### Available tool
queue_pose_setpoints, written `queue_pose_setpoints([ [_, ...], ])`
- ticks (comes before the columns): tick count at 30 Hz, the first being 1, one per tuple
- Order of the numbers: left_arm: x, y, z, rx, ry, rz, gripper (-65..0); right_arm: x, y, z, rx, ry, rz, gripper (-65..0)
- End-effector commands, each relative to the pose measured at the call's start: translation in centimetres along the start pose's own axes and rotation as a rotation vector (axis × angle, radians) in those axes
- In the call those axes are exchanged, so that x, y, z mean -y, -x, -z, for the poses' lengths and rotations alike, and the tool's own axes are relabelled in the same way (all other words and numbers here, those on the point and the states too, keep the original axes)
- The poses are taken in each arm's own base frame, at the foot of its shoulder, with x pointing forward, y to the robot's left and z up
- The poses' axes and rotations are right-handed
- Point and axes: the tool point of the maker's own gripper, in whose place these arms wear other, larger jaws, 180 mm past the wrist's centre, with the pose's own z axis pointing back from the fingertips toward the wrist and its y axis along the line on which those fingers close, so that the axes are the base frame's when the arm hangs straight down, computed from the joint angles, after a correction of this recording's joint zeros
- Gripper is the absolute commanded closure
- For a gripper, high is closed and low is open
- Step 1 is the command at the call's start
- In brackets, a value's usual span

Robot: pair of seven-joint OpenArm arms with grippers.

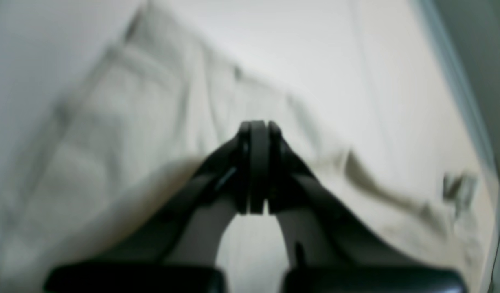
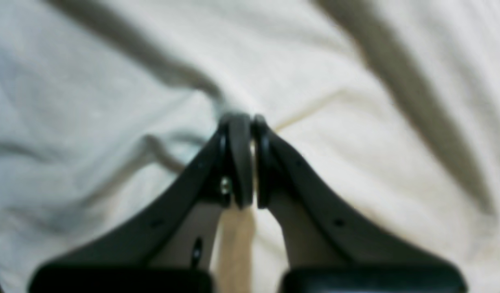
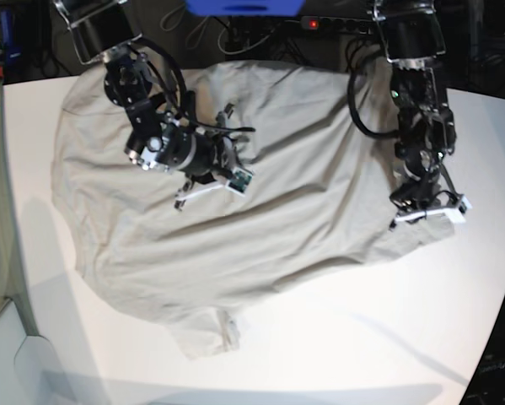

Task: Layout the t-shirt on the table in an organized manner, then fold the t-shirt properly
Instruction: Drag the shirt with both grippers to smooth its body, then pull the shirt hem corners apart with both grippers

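white table (image 3: 345, 337) carries the spread t-shirt (image 3: 277, 219), cables behind.

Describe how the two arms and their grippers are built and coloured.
Both arms are black, jointed metal with loose black cables looping along them. The left arm shows a small green light, and white parts near its gripper. The right arm carries white and green pieces beside its wrist. Each gripper, left gripper and right gripper, has two curved black fingers with rounded tips.
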Motion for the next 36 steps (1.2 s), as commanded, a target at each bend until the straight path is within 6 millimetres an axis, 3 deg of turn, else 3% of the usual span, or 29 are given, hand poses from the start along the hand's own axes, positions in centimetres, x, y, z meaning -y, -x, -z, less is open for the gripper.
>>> queue_pose_setpoints([
  [1, 0.8, -0.7, -0.7, 0.023, 0.031, 0.012, -0.1, 0.7, -1.3, -0.3, 0.039, 0.012, -0.013, -1.1],
  [4, -0.4, 2.9, -2.8, -0.057, 0.023, 0.029, -0.1, 1.3, -1.7, -0.4, 0.047, 0.023, -0.02, -1.1],
  [8, -1.9, 4.2, -4.1, -0.076, -0.006, 0.037, -0.1, 1.5, -1.8, -0.5, 0.049, 0.027, -0.023, -1.1],
  [10, -3.4, 5.1, -3.6, -0.103, -0.041, 0.045, -0.1, 1.6, -1.9, -0.5, 0.05, 0.028, -0.023, -1.1],
  [14, -5.8, 3.6, -0.7, -0.108, -0.114, 0.124, -0.1, 1.6, -1.9, -0.5, 0.05, 0.029, -0.024, -1.1],
  [18, -6.1, 2.2, 2.1, -0.104, -0.16, 0.163, -0.1, 2.1, -1.0, -0.7, 0.03, 0.036, -0.033, -1.1],
  [26, -2.0, -2.7, 8.2, 0.005, -0.207, 0.283, -0.1, 3.3, 0.6, -1.4, -0.01, 0.057, -0.058, -1.1],
  [30, 0.6, -3.6, 10.6, 0.047, -0.198, 0.394, -0.1, 3.7, 1.8, -1.8, -0.037, 0.063, -0.068, -1.1],
  [36, 4.1, -5.6, 12.0, 0.13, -0.163, 0.465, -0.1, 5.7, 2.8, -2.6, -0.05, 0.111, -0.033, -1.1],
])
